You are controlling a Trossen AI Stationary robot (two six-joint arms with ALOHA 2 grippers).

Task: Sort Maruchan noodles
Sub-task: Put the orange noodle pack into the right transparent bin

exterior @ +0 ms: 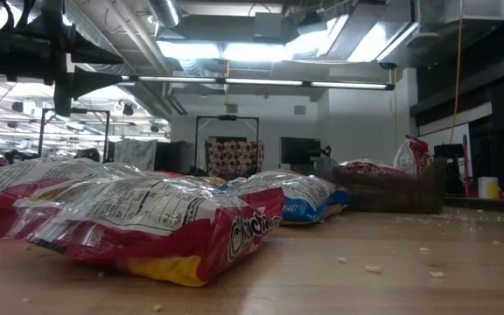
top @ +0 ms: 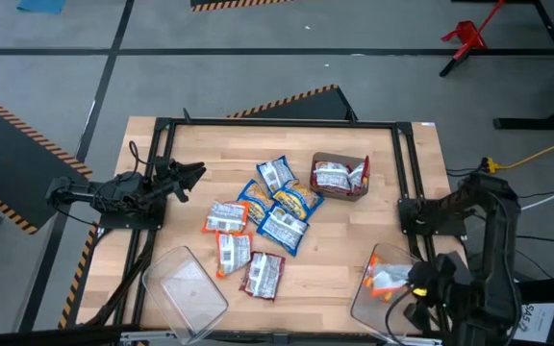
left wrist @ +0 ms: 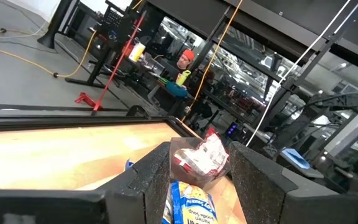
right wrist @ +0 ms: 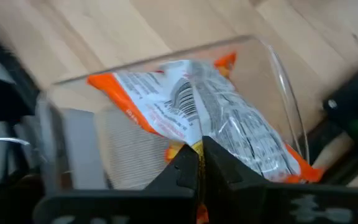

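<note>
Several noodle packets (top: 283,229) lie flat in a loose pile at the table's middle, blue-yellow and red-maroon ones; the low view shows the nearest red packet (exterior: 147,219). More packets sit in the smoky see-through plastic bin. An orange packet (right wrist: 191,109) is inside the near-right clear bin (top: 373,298). My right gripper (right wrist: 199,148) is over that bin, shut on the orange packet. My left gripper (top: 200,173) hovers open above the table's left side, pointing toward the pile; its wrist view shows a blue-yellow packet (left wrist: 191,208) and the smoky bin between its fingers. My right gripper pinches the orange packet at its near edge (right wrist: 182,148) between the two shut fingers, coming from above and pointing down into the bin. The rest of the packet spreads out below the fingers inside the bin; whether it rests on the bin's floor I cannot tell.
An empty clear bin (top: 186,288) stands at the near left corner. A black frame (top: 277,123) runs round the table's edge. Bare wood lies between the pile and the right bin. Crumbs dot the tabletop (exterior: 374,267).
</note>
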